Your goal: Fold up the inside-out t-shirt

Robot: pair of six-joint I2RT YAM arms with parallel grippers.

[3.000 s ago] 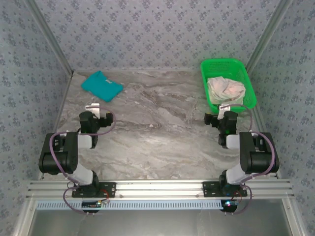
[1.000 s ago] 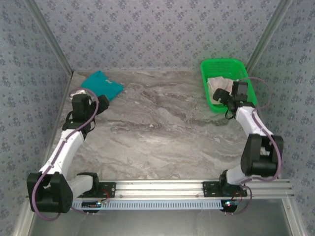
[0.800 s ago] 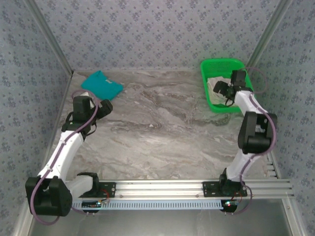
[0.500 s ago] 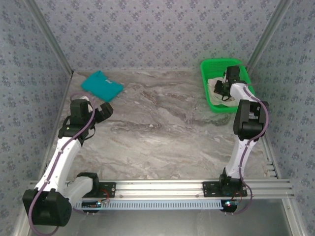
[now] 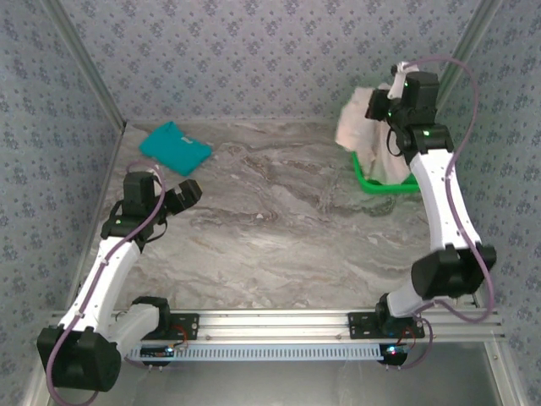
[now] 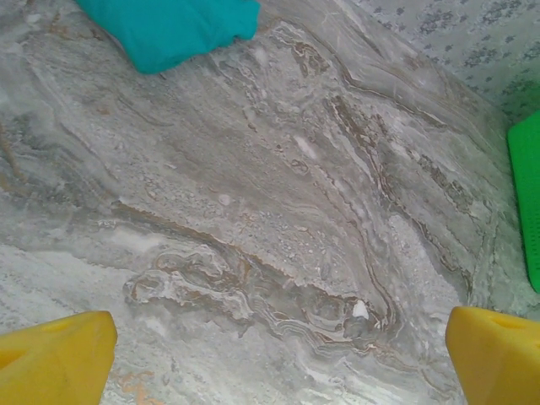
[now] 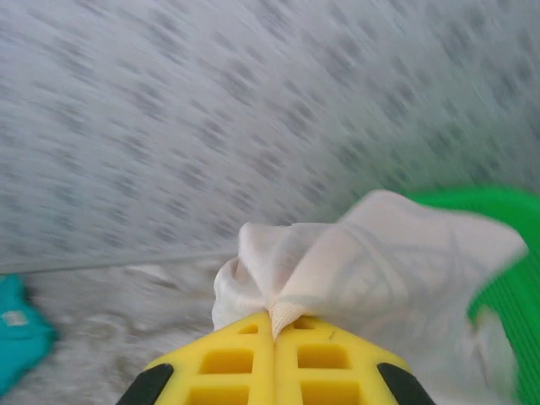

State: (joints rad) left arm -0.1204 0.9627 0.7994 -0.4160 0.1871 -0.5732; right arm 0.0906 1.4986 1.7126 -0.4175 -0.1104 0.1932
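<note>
The right gripper [image 7: 274,323] is clamped tight on a pinch of the inside-out t-shirt [image 5: 356,123], which hangs bunched below it, over the green basket [image 5: 372,180]. This looks like the fetching step. Next, the cloth likely needs carrying to the open surface [image 5: 279,224] on the gripper's left and spreading flat. The back wall stands close behind it. The left gripper [image 5: 184,194] hovers with its jaws wide, the teal shirt [image 5: 175,145] just beyond it.
</note>
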